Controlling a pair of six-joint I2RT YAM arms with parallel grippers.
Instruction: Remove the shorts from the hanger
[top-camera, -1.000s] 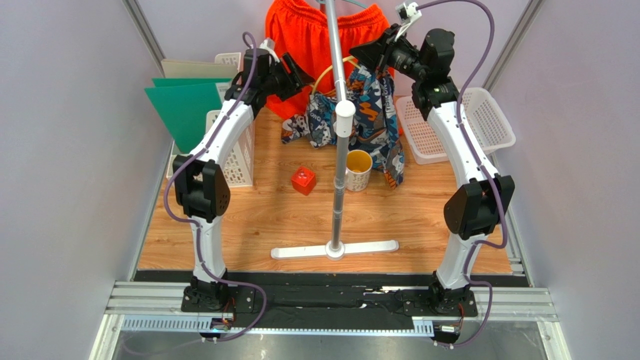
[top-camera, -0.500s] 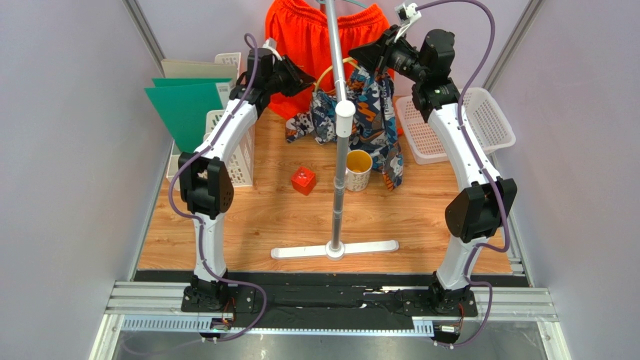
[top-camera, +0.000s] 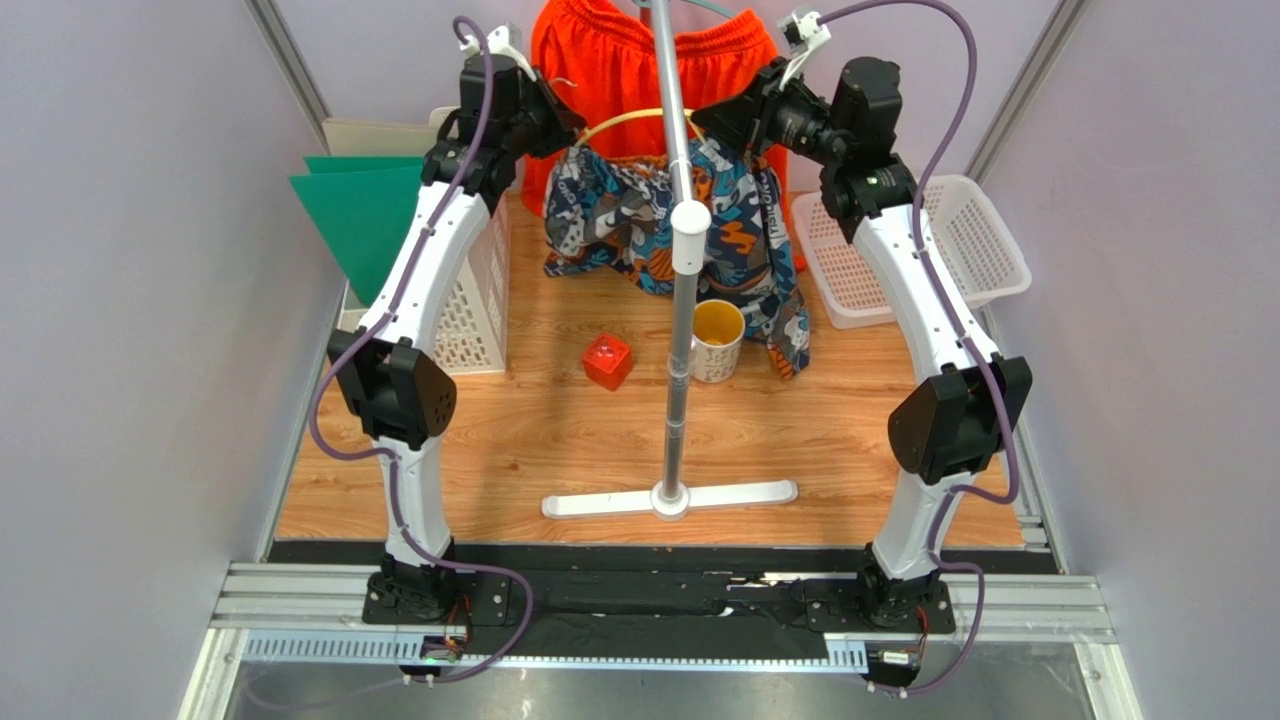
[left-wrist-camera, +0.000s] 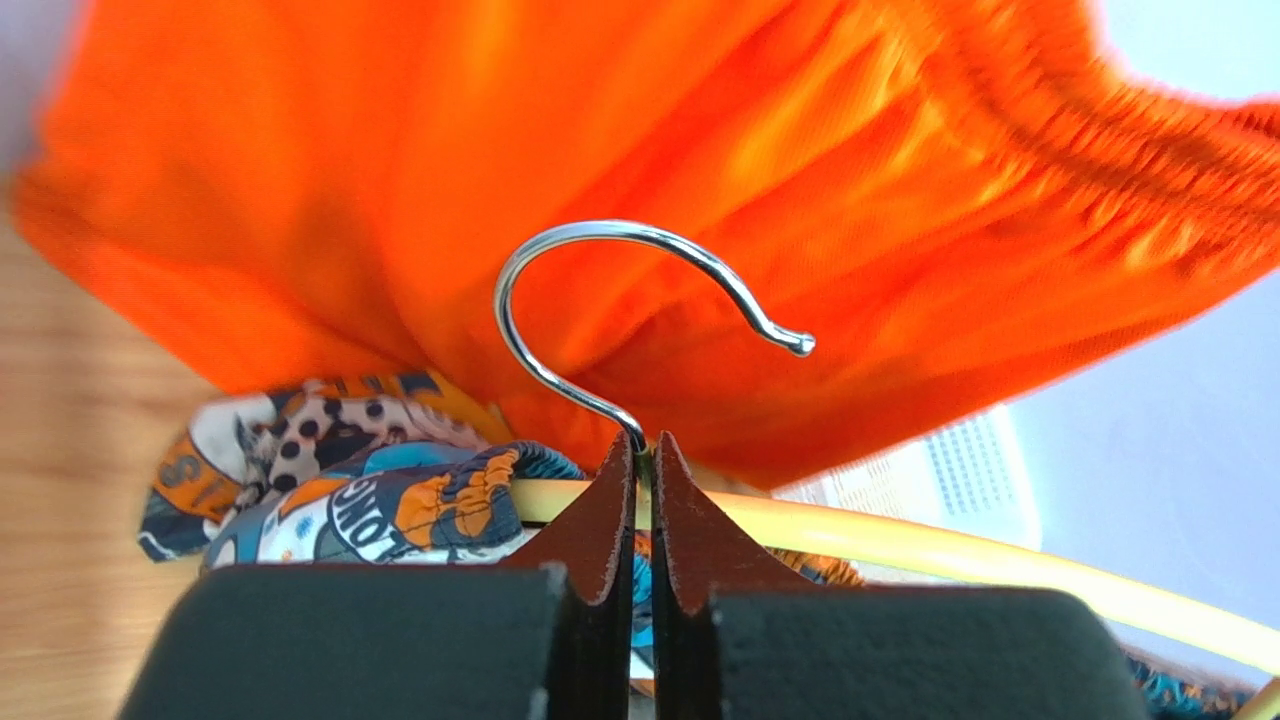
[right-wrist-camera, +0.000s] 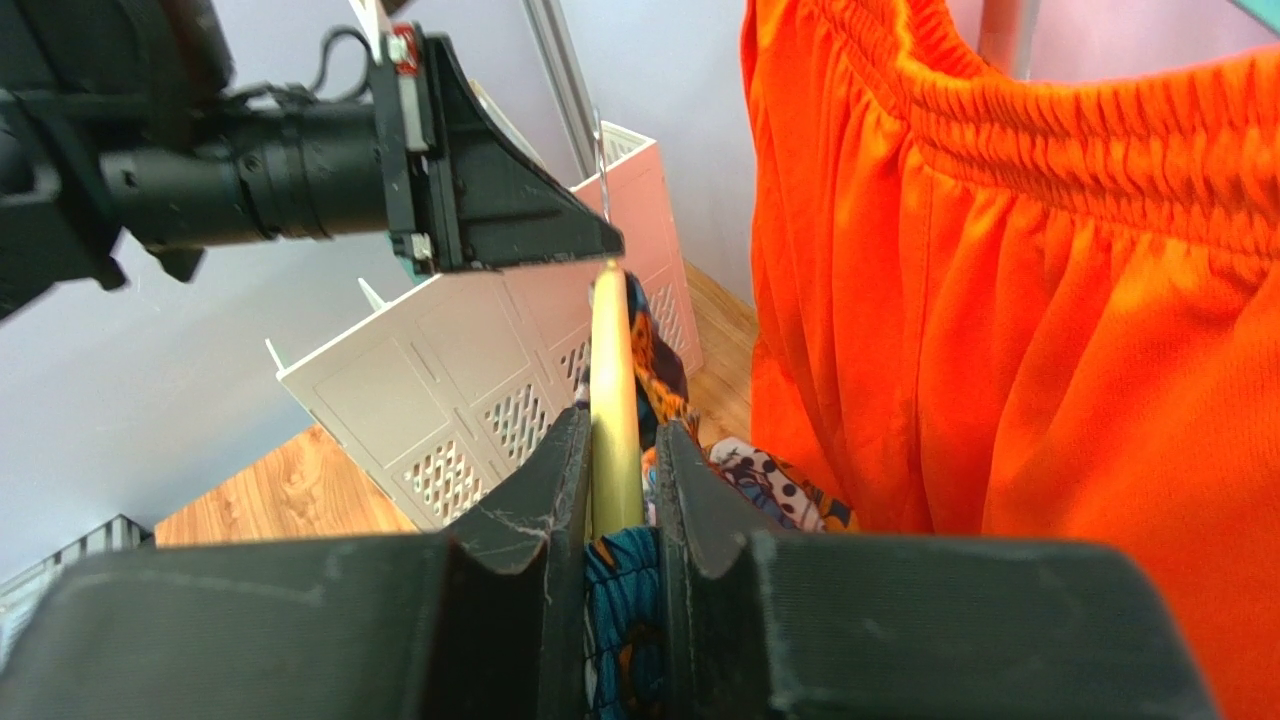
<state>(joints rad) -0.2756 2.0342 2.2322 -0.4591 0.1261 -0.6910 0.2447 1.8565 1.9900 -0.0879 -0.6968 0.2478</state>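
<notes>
The printed shorts drape over a yellow hanger, in front of the orange shorts that hang from the stand. My left gripper is shut on the base of the hanger's metal hook, just above the yellow bar. My right gripper is shut on the hanger's yellow arm, with printed cloth between its fingers below the bar. In the top view the left gripper and right gripper hold the hanger from opposite sides.
The stand's grey pole rises mid-table from a white foot. A yellow-lined cup and a red cube sit on the wood. White baskets stand at the left and right, with green folders at the left.
My left gripper has shut on the hanger hook and risen toward the back. The hanger's left side lifted, and the printed shorts spread up and leftward. The right gripper stayed put.
</notes>
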